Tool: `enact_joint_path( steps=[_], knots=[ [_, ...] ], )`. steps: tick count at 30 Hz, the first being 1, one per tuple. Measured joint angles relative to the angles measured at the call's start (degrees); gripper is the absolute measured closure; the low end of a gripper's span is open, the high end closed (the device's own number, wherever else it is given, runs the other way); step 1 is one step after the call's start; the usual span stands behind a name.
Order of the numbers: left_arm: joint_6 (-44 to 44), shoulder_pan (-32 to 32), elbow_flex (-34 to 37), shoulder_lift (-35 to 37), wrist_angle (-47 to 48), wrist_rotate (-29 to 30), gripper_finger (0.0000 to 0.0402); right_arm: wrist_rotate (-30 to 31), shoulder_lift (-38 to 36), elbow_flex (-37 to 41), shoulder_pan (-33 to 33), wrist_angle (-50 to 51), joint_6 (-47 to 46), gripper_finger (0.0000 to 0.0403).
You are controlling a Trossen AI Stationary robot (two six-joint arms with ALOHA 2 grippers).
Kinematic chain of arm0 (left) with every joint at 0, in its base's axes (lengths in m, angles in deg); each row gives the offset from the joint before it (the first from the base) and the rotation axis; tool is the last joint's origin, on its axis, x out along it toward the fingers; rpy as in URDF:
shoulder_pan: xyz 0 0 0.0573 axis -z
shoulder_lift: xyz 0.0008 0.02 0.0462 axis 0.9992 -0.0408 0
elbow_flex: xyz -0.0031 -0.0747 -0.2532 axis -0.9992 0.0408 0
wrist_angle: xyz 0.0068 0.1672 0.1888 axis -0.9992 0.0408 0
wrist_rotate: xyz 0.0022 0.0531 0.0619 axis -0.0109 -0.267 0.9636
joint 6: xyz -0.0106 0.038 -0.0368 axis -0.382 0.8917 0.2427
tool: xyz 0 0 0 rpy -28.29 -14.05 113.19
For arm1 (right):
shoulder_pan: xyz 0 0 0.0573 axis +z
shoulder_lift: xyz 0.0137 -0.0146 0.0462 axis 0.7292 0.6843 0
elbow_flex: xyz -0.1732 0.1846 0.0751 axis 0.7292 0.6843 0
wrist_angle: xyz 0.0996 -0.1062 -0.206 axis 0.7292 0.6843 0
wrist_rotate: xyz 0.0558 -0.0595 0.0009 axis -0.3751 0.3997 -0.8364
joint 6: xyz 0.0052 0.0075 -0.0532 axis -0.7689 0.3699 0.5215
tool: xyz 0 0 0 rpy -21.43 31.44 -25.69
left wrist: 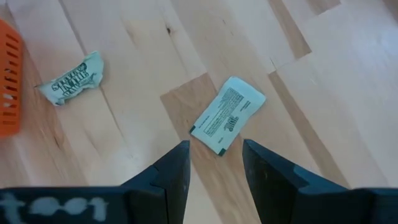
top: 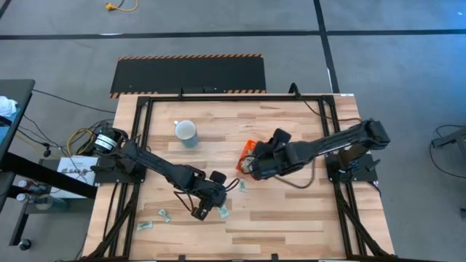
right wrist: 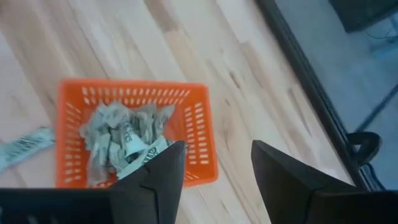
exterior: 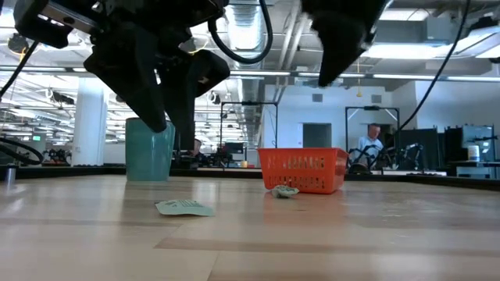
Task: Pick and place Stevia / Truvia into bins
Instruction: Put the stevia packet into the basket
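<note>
Two dark fingers (left wrist: pixel 171 180) of the left end effector (top: pixel 204 209) fill the near edge of the left wrist view. They stand apart with nothing between them. Just past their tips a flat green and white Stevia sachet (left wrist: pixel 227 114) lies on the wooden tabletop (top: pixel 291 211). A second sachet (left wrist: pixel 69 78), a bit crumpled, lies closer to the orange bin (left wrist: pixel 9 87), just beside its wall.

Over on the other side, the right end effector (right wrist: pixel 213 168) hangs above the orange bin with its fingers partly open and empty. Down inside the bin sits a pile of crumpled sachets (right wrist: pixel 124 138). One more sachet (right wrist: pixel 25 146) lies on the tabletop just outside the bin.

From above, the orange bin sits near the middle of the tabletop, partly under the right arm. A pale blue mug (top: pixel 186 132) stands well apart from the bin, toward the left arm's side. A few loose sachets (top: pixel 164 215) lie far from the bin, near the tabletop's front edge on the left arm's side.

In the low view, a person (exterior: pixel 373 144) shows in the room far behind the bin.
</note>
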Motion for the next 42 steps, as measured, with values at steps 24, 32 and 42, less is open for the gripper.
enact_joint_path(
  steps=[24, 32, 42],
  knots=[
    [13.9, 0.2, 3.0, -7.9, -9.2, -3.2, 0.0264, 11.2, -18.8, 20.3, 26.0, 5.3, -40.3, 0.0241],
    [13.6, 0.2, 2.8, -9.0, -10.3, -3.7, 0.0264, 13.3, -17.6, 22.0, 29.3, 2.1, -44.8, 0.0245],
    [9.9, 0.0, 2.9, -9.3, -12.6, -2.1, 0.0340, 14.8, -15.8, 22.0, 29.5, 0.1, -44.9, 0.0263]
  ],
)
